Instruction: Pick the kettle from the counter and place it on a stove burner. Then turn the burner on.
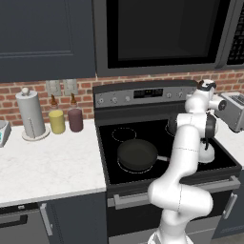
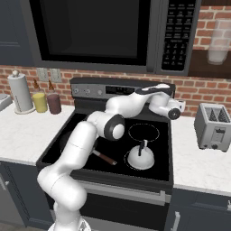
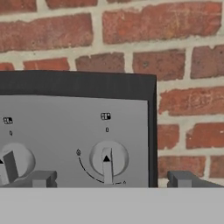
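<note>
- Facing the grey stove panel, the two-finger tool [image 3: 109, 179] stands released, jaws straddling the rightmost round grey knob [image 3: 108, 159].
- The small silvery-white kettle [image 2: 140, 157] sits on the front-right pale-ringed burner [image 2: 155, 172].
- Risk: closing off-centre could slip off the knob, or this knob may control a different burner.

Dark kitchen, red brick behind.

A red brick wall [image 1: 28, 97] with pale mortar runs behind everything. Dark navy upper cabinets [image 1: 45, 35] hang on the left, and a black microwave [image 2: 90, 31] sits over the range, its keypad on the right. A grey control panel [image 1: 143, 95] with knobs backs the cooktop. Navy lower cabinets [image 1: 71, 221] with grey handles sit below. Two wall outlets [image 1: 62, 87] show on the brick. The light is even and soft.
</note>
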Controlling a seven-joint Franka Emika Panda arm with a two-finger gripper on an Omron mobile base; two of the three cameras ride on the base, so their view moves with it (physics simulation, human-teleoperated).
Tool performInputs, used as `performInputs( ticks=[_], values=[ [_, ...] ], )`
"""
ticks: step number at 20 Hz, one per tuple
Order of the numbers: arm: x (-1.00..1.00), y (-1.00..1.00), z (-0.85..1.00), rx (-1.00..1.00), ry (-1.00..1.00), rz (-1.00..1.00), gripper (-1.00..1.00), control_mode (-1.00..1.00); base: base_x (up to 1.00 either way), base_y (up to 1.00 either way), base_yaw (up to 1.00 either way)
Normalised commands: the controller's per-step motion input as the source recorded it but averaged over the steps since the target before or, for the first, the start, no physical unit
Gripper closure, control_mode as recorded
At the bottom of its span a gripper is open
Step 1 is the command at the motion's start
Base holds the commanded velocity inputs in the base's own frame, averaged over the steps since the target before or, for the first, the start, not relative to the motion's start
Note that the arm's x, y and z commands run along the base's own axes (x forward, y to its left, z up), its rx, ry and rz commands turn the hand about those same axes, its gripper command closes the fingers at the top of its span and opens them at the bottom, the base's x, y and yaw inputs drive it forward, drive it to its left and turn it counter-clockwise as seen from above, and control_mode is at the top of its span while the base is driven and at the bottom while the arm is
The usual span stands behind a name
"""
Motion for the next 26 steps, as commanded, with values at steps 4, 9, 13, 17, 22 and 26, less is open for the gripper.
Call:
performInputs(
  ticks=[4, 9, 13, 17, 22, 26],
  values=[
    [0.04, 0.00, 0.00, 0.00, 0.00, -0.01, -1.00, -1.00, 0.00, 0.00, 0.00],
    [0.10, 0.00, 0.00, 0.00, 0.00, -0.04, -1.00, -1.00, 0.00, 0.00, 0.00],
    [0.08, 0.00, 0.00, 0.00, 0.00, -0.06, -1.00, -1.00, 0.00, 0.00, 0.00],
    [0.01, 0.00, 0.00, 0.00, 0.00, -0.05, -1.00, -1.00, 0.00, 0.00, 0.00],
    [0.00, 0.00, 0.00, 0.00, 0.00, -0.01, -1.00, -1.00, 0.00, 0.00, 0.00],
    [0.04, 0.03, 0.00, 0.00, 0.00, 0.00, -1.00, -1.00, 0.00, 0.00, 0.00]
  ],
)
